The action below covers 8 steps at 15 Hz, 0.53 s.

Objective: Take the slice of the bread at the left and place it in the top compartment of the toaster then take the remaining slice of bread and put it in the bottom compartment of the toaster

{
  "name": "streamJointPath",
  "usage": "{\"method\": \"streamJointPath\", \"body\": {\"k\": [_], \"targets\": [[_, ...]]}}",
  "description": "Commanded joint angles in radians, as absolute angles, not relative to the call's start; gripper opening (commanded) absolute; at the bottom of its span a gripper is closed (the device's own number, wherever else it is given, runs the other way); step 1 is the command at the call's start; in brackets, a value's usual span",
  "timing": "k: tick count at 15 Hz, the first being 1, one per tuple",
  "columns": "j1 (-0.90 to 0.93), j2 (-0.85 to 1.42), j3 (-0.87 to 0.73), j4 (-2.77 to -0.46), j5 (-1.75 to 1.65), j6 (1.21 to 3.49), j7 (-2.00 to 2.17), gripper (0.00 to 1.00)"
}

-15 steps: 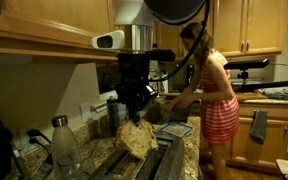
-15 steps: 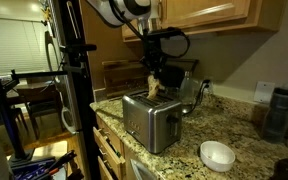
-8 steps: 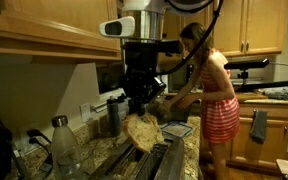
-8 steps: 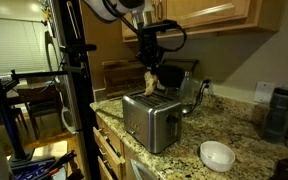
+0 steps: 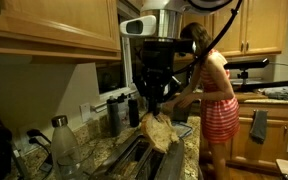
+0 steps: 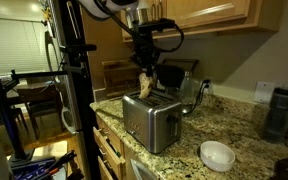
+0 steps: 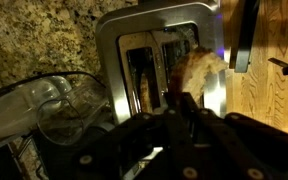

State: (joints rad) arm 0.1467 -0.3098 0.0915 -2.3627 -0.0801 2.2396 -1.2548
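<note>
My gripper [image 5: 156, 102] is shut on a tan slice of bread [image 5: 160, 129] and holds it hanging just above the silver toaster [image 6: 150, 120]. In the other exterior view the gripper [image 6: 145, 74] holds the slice [image 6: 144, 84] over the toaster's top near its left end. In the wrist view the slice [image 7: 196, 72] hangs beyond my dark fingers [image 7: 182, 128], over the right one of the two long slots of the toaster [image 7: 112, 50]. The slot under it is partly hidden by the bread.
A clear glass bottle [image 5: 63, 144] stands left of the toaster on the granite counter [image 6: 224, 125]. A white bowl [image 6: 217, 154] and a dark jar [image 6: 274, 113] sit on the counter. A person in a striped skirt [image 5: 216, 100] stands behind. Wooden cabinets [image 5: 44, 30] hang overhead.
The arm has carried the bread sideways along the toaster, to the right in one exterior view and left in the other, and slightly higher.
</note>
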Motion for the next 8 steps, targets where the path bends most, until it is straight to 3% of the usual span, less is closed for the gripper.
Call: {"method": "streamJointPath", "body": {"k": [1, 8], "targets": [[0.168, -0.380, 0.050, -2.438, -0.063, 2.271, -1.310, 0.09], [0.172, -0.351, 0.042, -2.445, -0.067, 2.329, -1.339, 0.09]]}}
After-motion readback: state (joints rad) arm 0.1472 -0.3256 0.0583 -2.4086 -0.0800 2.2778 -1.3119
